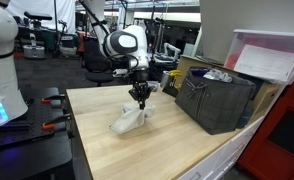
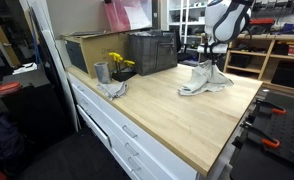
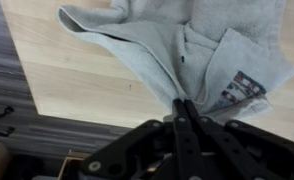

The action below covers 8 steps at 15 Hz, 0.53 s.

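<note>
A light grey cloth [image 3: 187, 45] with a printed label lies bunched on the wooden table [image 3: 77, 75]. In the wrist view my gripper [image 3: 184, 104] has its two fingers pressed together on a fold of the cloth. In both exterior views the gripper [image 1: 140, 101] [image 2: 209, 64] hangs well above the table and lifts one end of the cloth [image 1: 128, 120] [image 2: 202, 80], while the other end rests on the wood.
A dark crate [image 1: 215, 98] [image 2: 152, 51] stands at the table's far side next to a cardboard box [image 2: 87, 48]. A grey cup, a yellow object and another small cloth [image 2: 113, 89] sit near the table edge. Clamps [image 1: 49, 100] lie beside the table.
</note>
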### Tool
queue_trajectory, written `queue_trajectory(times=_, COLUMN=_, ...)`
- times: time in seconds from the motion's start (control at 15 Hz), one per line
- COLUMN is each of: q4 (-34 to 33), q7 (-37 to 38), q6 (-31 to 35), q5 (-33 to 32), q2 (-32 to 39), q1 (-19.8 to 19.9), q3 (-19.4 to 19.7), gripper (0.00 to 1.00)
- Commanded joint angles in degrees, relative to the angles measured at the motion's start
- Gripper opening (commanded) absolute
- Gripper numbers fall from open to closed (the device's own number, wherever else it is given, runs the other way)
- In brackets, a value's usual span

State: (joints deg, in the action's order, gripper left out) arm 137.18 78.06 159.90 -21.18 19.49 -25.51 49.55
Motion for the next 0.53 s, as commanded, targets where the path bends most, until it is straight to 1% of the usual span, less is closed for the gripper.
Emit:
queue_trajectory(times=0.0, q4=-0.9, q7=12.4, q6=-6.9, q5=-4.2, q2=1.0, q1=-3.0, q3=3.3, gripper=0.31)
queue_trajectory(times=0.07, q4=-0.9, q7=15.6, q6=-9.6, q5=-5.3, q2=0.6, q1=-3.4, q3=3.3, gripper=0.32)
queue_trajectory(times=0.2, q4=-1.1, q7=22.8, q6=-16.4, q5=-7.9, q2=-0.3, q1=-4.0, q3=1.9, gripper=0.47)
queue_trajectory(times=0.27, q4=-1.3, q7=26.1, q6=-20.8, q5=-8.6, q2=-1.2, q1=-4.0, q3=0.3, gripper=0.53)
queue_trajectory(times=0.33, q4=-0.9, q7=26.7, q6=-23.5, q5=-8.4, q2=-2.9, q1=-2.8, q3=-2.8, gripper=0.62)
queue_trajectory(times=0.4, q4=-1.3, q7=27.1, q6=-25.6, q5=-7.6, q2=-3.8, q1=-0.9, q3=-6.1, gripper=0.69)
queue_trajectory(times=0.47, q4=-1.4, q7=27.4, q6=-26.4, q5=-6.5, q2=-4.6, q1=1.1, q3=-9.9, gripper=0.77)
